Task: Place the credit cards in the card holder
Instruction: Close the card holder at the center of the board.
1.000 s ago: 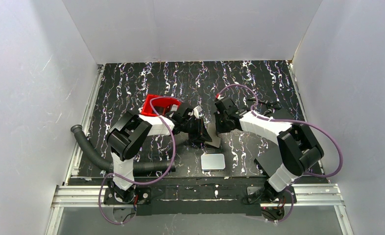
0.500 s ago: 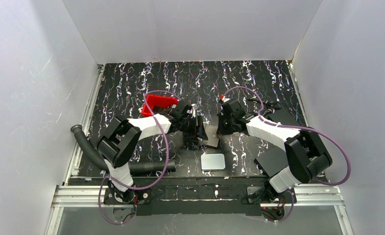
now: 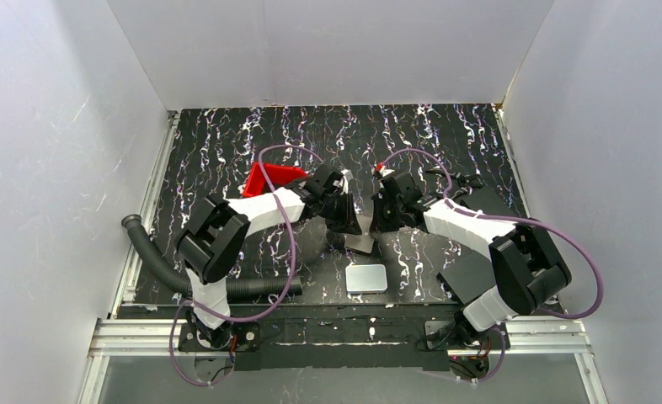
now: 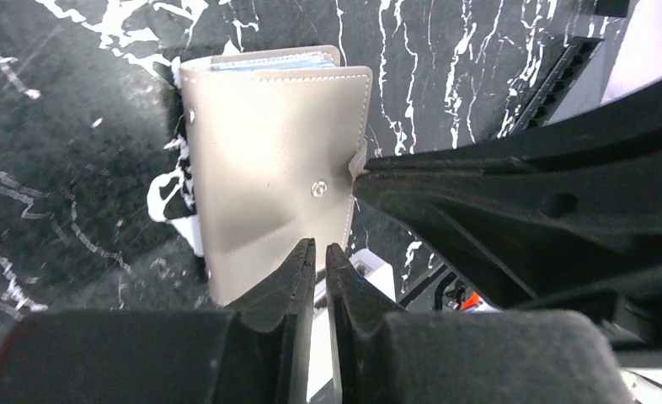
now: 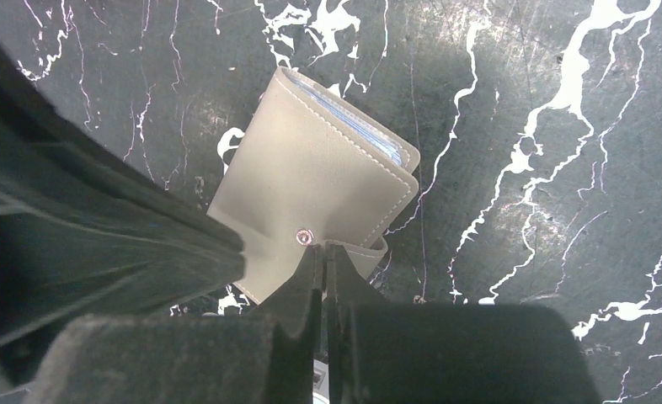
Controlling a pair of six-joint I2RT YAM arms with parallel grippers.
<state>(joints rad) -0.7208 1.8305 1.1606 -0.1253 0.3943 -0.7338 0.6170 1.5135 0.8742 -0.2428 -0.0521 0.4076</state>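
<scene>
The card holder (image 3: 363, 244) is a grey-beige wallet with a metal snap, lying on the black marbled table between both grippers. It also shows in the left wrist view (image 4: 269, 151) and the right wrist view (image 5: 311, 185). Pale blue credit cards (image 4: 281, 62) show only as edges in its open end, also visible in the right wrist view (image 5: 353, 126). My left gripper (image 4: 319, 249) is shut, its tips over the holder's near edge. My right gripper (image 5: 320, 250) is shut, its tips against the strap beside the snap (image 5: 305, 237). I cannot tell whether either one pinches the holder.
A white rounded slab (image 3: 366, 278) lies just in front of the holder. A red tray (image 3: 269, 178) sits behind the left arm. A black flat sheet (image 3: 467, 273) lies at the right front. A black ribbed hose (image 3: 155, 257) runs along the left front. White walls enclose the table.
The left arm has risen a little, and its gripper is now steeper over the holder. The right gripper moved slightly. The holder has shifted a little and shows flatter.
</scene>
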